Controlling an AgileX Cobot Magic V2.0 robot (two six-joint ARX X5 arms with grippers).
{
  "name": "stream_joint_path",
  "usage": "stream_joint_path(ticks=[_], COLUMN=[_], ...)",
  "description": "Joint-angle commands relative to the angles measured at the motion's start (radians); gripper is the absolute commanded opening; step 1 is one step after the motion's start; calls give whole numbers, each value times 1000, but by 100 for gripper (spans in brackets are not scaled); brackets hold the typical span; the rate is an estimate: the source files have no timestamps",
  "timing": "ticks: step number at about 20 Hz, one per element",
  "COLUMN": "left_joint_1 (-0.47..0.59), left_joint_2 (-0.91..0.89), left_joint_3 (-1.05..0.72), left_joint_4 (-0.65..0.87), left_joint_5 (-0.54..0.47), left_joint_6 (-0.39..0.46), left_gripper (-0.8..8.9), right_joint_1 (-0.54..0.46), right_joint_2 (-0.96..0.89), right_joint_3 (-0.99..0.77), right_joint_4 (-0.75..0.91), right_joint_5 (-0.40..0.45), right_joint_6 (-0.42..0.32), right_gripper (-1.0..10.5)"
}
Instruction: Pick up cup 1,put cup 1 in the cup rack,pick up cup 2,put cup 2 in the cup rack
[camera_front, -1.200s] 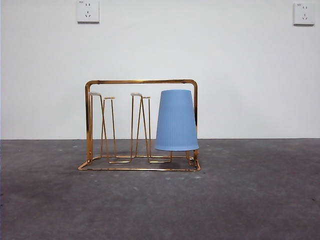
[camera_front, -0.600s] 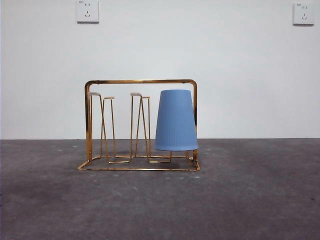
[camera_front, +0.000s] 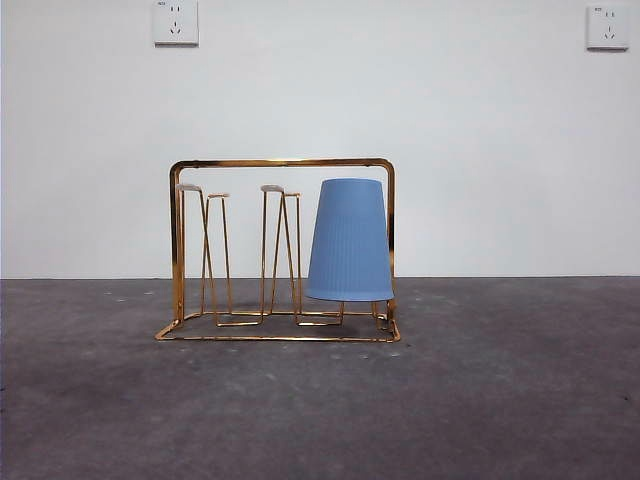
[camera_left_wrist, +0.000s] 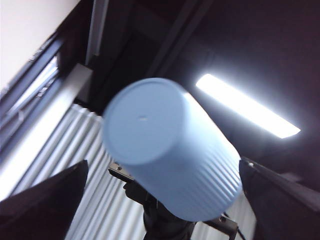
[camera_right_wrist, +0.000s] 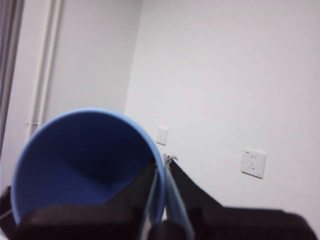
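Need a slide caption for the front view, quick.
Blue cup upside down at one end of the gold cup rack; other prongs bare.

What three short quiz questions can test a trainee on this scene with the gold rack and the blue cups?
1. True or false: a ribbed blue plastic cup sits upside down on the shiny gold wire cup rack.
2. What pinches the rim of the second blue cup? A) a rack prong B) the right gripper C) nothing
3. Fill in: the white wall behind the rack carries ___ white sockets.

Key: 1 true. 2 B; the left gripper is open, with that cup between its jaws. 3 two.
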Motion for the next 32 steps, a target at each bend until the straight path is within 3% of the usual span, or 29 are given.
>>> stream_joint_path(ticks=[1,10,16,21,27,32], left_joint_1=[3,3,8,8,8,9], left_joint_2=[25,42,42,42,42,42], left_joint_3=[-3,-3,-3,-3,-3,-3], left_joint_4=[55,188,195,196,196,191], left_joint_5=[-21,-61,-57,-57,-56,-56], left_joint_6=[-71,-78,-96,-96,-96,-95], left_gripper=[508,502,486,205,10,-8], right_joint_1=[1,1,1,1,1,1], right_joint_2=[11,47,68,70,70,76], right_joint_3=[-3,-3,-3,-3,-3,-3], right_joint_4=[-3,-49,-48,-54,-71,-125], right_joint_5=[-4,-4,-4,-3,-3,1], right_joint_6=[-9,-16,-16,-16,-16,-16], right_gripper=[-12,-12,-12,-12,-12,-2])
